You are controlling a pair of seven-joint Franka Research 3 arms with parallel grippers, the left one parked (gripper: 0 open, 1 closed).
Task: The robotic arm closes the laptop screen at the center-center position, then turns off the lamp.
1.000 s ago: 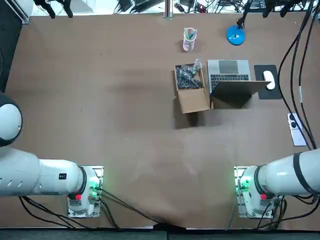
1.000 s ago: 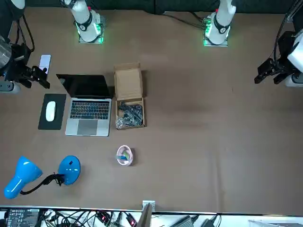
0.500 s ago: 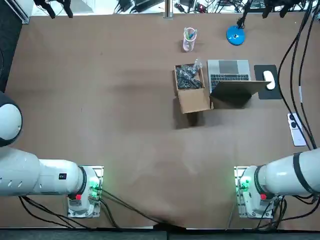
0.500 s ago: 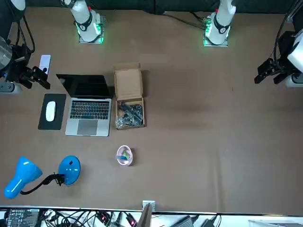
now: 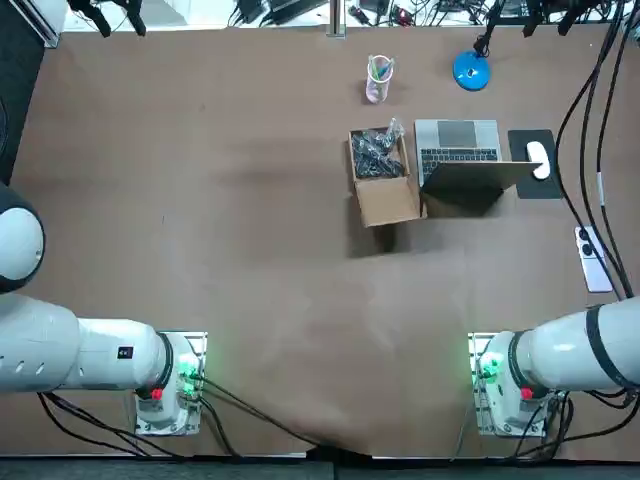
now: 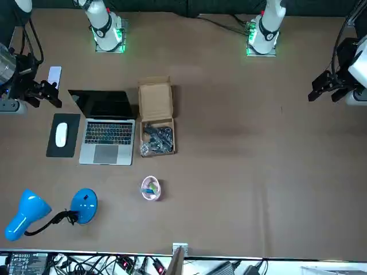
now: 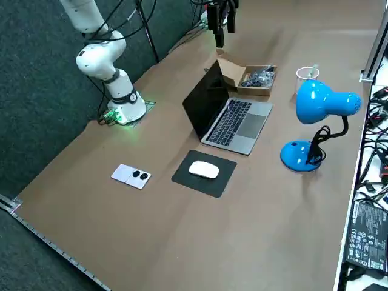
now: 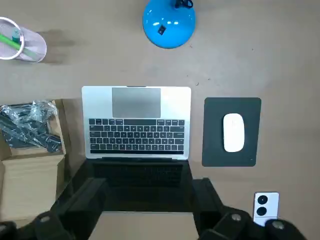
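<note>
Right wrist view: right gripper (image 8: 148,186) hangs, jaws spread wide, above the raised lid of the laptop (image 8: 136,125) between box (image 8: 30,150) and mousepad (image 8: 215,110), so closing isn't done; next it probably has to push that lid down, lamp (image 8: 168,22) after.

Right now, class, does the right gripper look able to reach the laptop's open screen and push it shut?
Probably yes. The right gripper hangs open above the laptop screen, with nothing between them in the wrist view. The cardboard box stands beside the screen, not over it.
</note>
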